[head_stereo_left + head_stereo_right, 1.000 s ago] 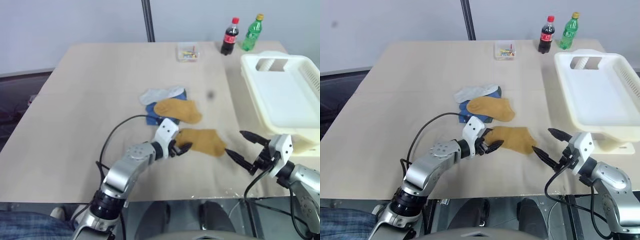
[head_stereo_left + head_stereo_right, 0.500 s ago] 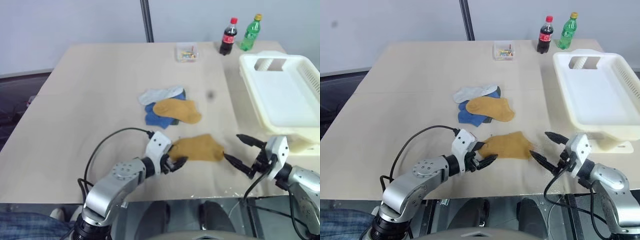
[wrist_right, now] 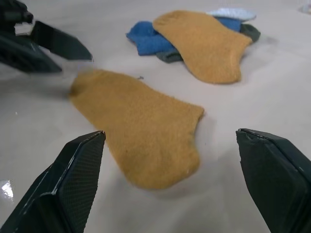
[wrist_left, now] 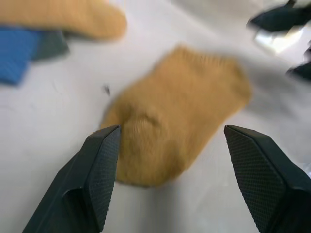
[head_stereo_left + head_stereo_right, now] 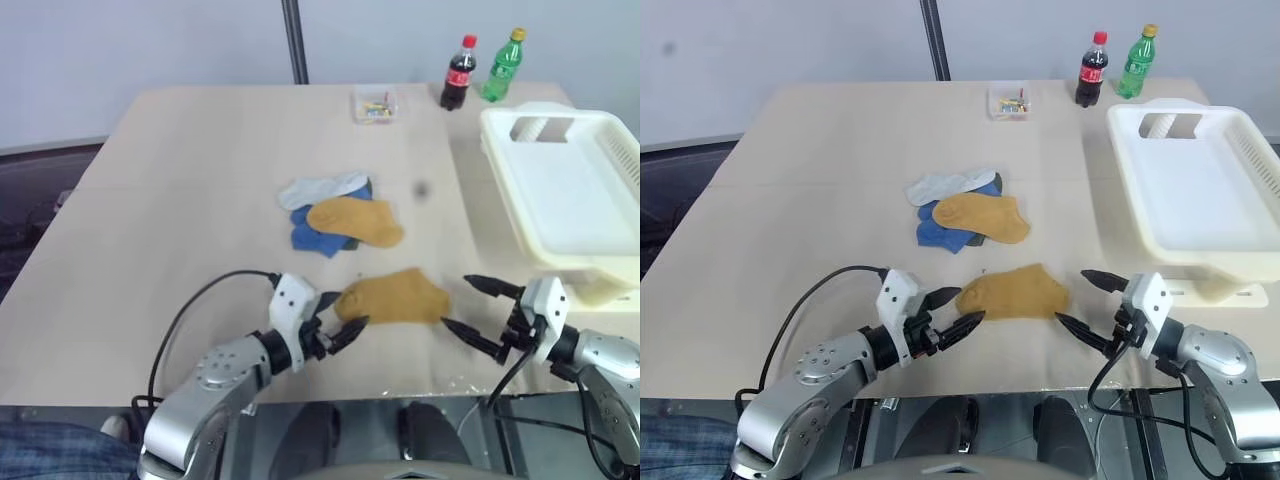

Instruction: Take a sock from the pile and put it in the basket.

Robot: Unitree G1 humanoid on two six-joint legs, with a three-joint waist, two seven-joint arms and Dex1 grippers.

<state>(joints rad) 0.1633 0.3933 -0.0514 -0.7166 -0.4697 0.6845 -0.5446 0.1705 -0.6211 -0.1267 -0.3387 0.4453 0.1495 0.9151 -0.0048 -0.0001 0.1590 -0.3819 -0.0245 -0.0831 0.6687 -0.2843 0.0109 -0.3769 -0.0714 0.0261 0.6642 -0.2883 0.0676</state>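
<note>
- Pale beige tabletop (image 5: 180,200) against a plain grey wall; two drink bottles (image 5: 483,68) and a small clear box (image 5: 376,104) stand at the far edge.
- Loose mustard-yellow sock (image 5: 395,297) lies flat near the front edge, apart from the heap of yellow, blue, pale and dark socks (image 5: 335,214) behind it.
- Large cream-white slotted plastic basket (image 5: 560,190) sits on the robot's right, nothing visible inside.
- Left gripper (image 5: 336,320): fingers spread, empty, tips on either side of the sock's near end.
- Right gripper (image 5: 478,311): fingers wide apart, empty, facing the sock's other end.
- Handling, by judgement: light, limp knit; will sag and fold. Best pinch is an edge or a raised fold.
- Basket's far right side is cut off; the dark sock is mostly buried under the pile.
</note>
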